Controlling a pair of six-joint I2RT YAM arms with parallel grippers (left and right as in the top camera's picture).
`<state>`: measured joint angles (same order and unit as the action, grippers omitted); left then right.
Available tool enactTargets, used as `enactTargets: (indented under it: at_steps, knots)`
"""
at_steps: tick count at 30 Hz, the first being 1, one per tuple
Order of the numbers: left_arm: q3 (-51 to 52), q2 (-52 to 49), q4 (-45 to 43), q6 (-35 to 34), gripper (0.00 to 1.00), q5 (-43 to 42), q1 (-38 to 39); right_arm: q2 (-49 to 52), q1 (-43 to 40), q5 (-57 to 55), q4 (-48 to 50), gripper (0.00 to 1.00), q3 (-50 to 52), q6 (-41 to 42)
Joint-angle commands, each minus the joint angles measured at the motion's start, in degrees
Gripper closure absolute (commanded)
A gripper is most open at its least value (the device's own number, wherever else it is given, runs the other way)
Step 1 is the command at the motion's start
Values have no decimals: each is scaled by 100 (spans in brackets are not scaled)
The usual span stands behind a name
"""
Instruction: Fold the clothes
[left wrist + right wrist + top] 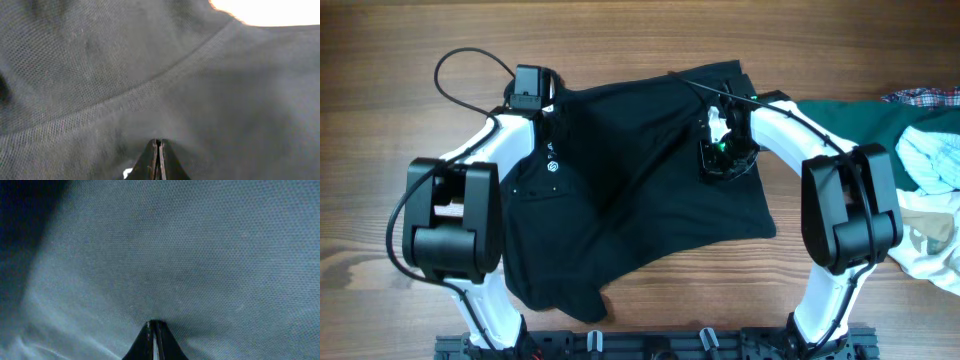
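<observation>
Down on the table (380, 170) now, with the black polo shirt (640, 190) sprawled rumpled across the middle, between the two arms. Pinched at its far left corner by the left end effector (159, 152), fingers pressed flat together on a tuck of cloth just below a curved seam. Pinched again by the right end effector (154, 330), well in from the far right edge, fingers shut tight with creases fanning out from the tip. On the left half, a small white logo (552, 167), just beside the left arm.

Edges next. At the near left, hanging almost to the black rail along the near edge of the table; from there, slanting up and away toward the right. At the far side, stopping short of the table edge. Plenty of bare wood to the left and along the far side, and a strip at the near right. Tighter on the right: a dark green garment (880, 120) near the shirt; behind the right arm, whether touching, tucked under or clear of it, impossible to say. Beyond that, a pale garment (935, 160) and a scrap of plaid cloth (925, 97), both cut off by the frame. Over the far left wood, a looping black cable (438, 72).

Hard to read: no telling collar from sleeves in all that black. Part of the shirt's left side lost under the left arm. In both wrist views only close weave, plus a blown-out bright patch at the top right of the left one.
</observation>
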<state>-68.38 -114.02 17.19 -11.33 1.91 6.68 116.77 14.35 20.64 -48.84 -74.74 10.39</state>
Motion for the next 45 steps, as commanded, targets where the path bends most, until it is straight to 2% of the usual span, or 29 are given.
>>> enactTargets:
  at_steps: [1,5,8,13,16,17,19,21,24,28,35,40,42,45]
  knots:
    - [-15,-404,-330,195,96,229,-264,13,4,-573,136,96,415,232]
    - [-31,-745,-1126,190,96,232,-636,13,4,-898,133,96,708,820]
    - [-37,-861,-1464,201,96,251,-890,13,4,-907,83,95,774,933]
    - [-435,-868,-1473,557,96,203,-1054,9,4,-901,212,96,769,780]
    - [-1008,-868,-861,815,96,205,-927,-109,4,-798,442,95,662,426]
    - [-1379,-844,-319,813,92,205,-863,-273,4,-640,520,95,562,286]
    - [-1985,-782,669,772,78,199,-796,-660,4,-466,671,95,398,142]
    - [-2540,-603,1845,330,70,181,-774,-1193,4,-409,901,96,184,48]
    - [-2621,-286,2586,138,69,-382,-765,-1508,4,-409,1287,96,-101,31]
    - [-2599,-299,3449,-348,76,-538,-693,-1276,4,-407,2243,96,-133,33]
    - [-2273,-310,3276,-396,78,-555,-579,-22,-7,-411,3921,96,-133,756]
    - [-2273,-310,3373,-396,77,-555,-542,702,-7,-433,4527,95,-144,1005]
    - [-2275,-308,3471,-396,77,-555,-540,872,-15,-455,4883,96,-168,1453]
    - [-2275,-308,3652,-415,77,-575,-540,1075,-17,-719,4918,96,-284,1784]
